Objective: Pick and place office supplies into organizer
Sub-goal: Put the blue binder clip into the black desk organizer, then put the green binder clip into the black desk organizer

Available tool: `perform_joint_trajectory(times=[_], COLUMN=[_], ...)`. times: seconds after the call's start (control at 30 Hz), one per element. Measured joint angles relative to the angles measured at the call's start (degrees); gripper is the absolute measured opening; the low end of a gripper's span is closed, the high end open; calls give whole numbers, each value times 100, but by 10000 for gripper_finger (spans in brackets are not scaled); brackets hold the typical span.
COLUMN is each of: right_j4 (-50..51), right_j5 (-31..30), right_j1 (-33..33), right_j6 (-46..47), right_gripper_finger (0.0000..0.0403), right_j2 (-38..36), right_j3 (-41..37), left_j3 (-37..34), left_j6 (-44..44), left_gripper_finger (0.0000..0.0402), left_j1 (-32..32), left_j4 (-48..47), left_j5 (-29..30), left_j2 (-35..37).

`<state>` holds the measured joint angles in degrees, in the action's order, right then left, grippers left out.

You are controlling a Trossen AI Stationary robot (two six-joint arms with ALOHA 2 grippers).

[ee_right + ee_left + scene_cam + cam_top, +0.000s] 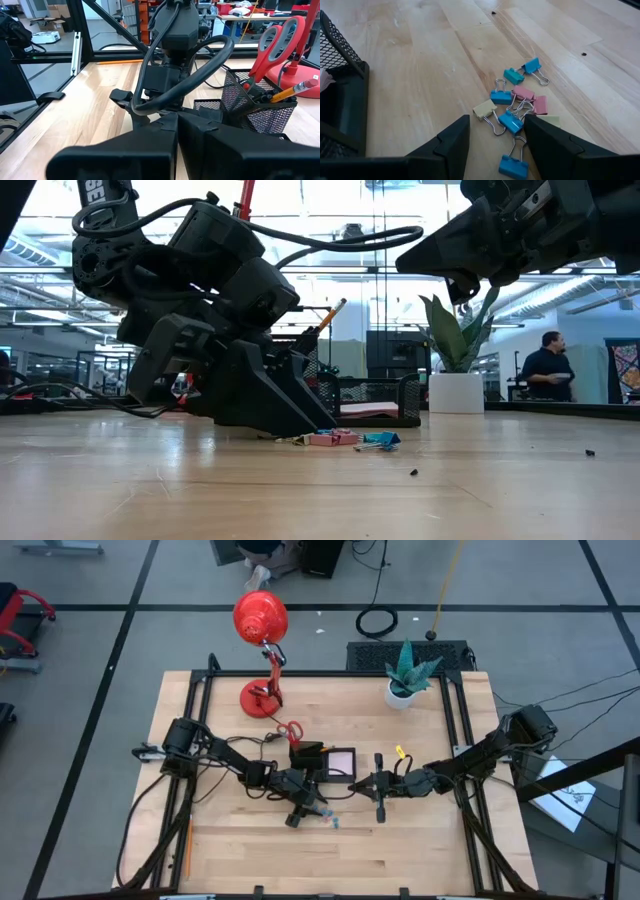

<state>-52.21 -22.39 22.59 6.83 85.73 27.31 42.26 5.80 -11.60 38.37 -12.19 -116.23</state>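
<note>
A heap of small binder clips [516, 102], blue, pink and pale yellow, lies on the wooden table in front of the black mesh organizer [322, 762]. My left gripper [497, 145] is open, low over the table, with one finger on each side of the heap's nearest blue clips [511, 121]. In the low view its fingertips [296, 430] reach the tabletop just beside the clips [345, 438]. Red-handled scissors [272, 45] and an orange pencil [295, 90] stand upright in the organizer's cup. My right gripper [362, 784] hangs shut above the table, right of the organizer.
A red desk lamp [262, 630] and a potted plant [408, 675] stand at the table's far side. A small yellow-green tag is on my right arm's cable, right of the organizer. An orange pencil [187, 845] lies by the left edge. A person [548, 370] stands in the room behind.
</note>
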Motion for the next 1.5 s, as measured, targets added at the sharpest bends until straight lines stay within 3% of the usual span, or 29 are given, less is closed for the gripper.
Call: perform_joint_trajectory(times=[0.13, 0.5, 1.0, 1.27, 1.5], right_j4=[-6, -5, 15, 17, 15], right_j5=[0, 0, 0, 2, 0], right_j1=[0, 0, 0, 0, 2], right_j6=[0, 0, 2, 58, 66], right_gripper_finger=[4, 4, 4, 4, 4], right_j2=[0, 0, 0, 0, 0], right_j3=[0, 0, 0, 0, 0], left_j3=[-3, -6, -35, -28, -28], left_j6=[-42, -123, 226, 129, -34], left_gripper_finger=[185, 93, 53, 76, 126], left_j1=[0, -4, -158, -165, -187], left_j4=[0, 14, -20, -446, -454], left_j5=[-2, -11, 129, 75, -527], left_j2=[-2, -6, 327, 519, 519])
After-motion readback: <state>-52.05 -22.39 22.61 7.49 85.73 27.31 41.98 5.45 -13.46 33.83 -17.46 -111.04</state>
